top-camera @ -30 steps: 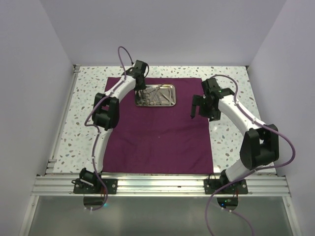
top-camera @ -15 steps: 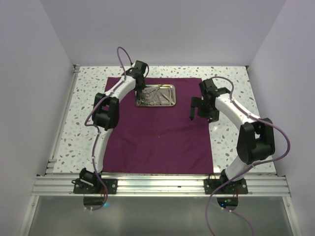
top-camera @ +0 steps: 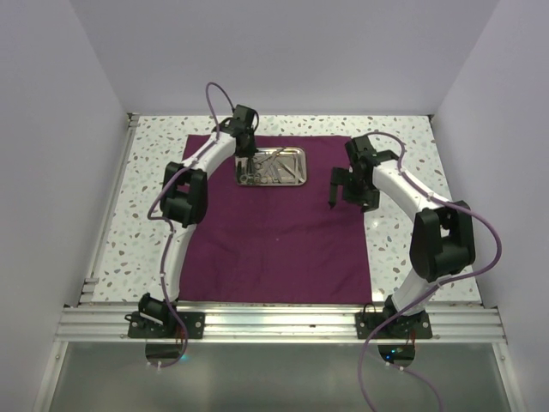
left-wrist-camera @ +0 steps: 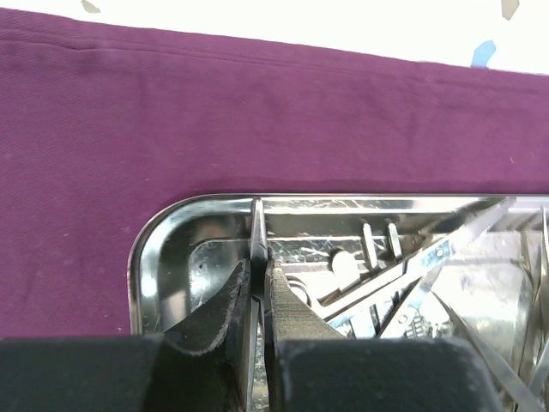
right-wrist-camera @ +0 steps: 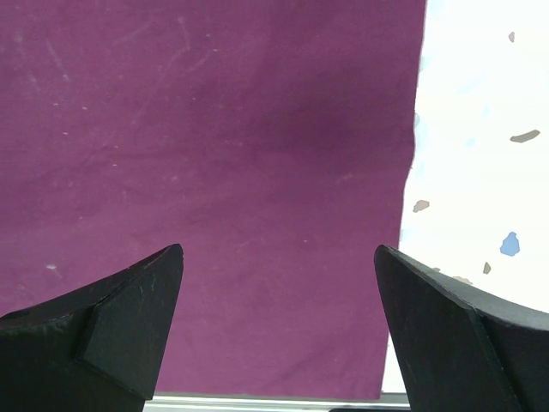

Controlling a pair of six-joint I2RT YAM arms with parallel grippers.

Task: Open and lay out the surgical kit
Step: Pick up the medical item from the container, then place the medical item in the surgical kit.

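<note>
Your left gripper is at the left end of the steel tray, jaws pinched on a thin silver instrument. The tray sits on the far part of the purple cloth. Your right gripper hangs wide open over the cloth's right edge

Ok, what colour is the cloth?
The cloth is plain dark purple; the right wrist view shows it best.

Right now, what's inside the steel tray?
Thin silver instruments lie jumbled in the steel tray. The left claw pinches one thin strip. Overlap and glare hide which is which, and the claw covers the tray's near part.
</note>
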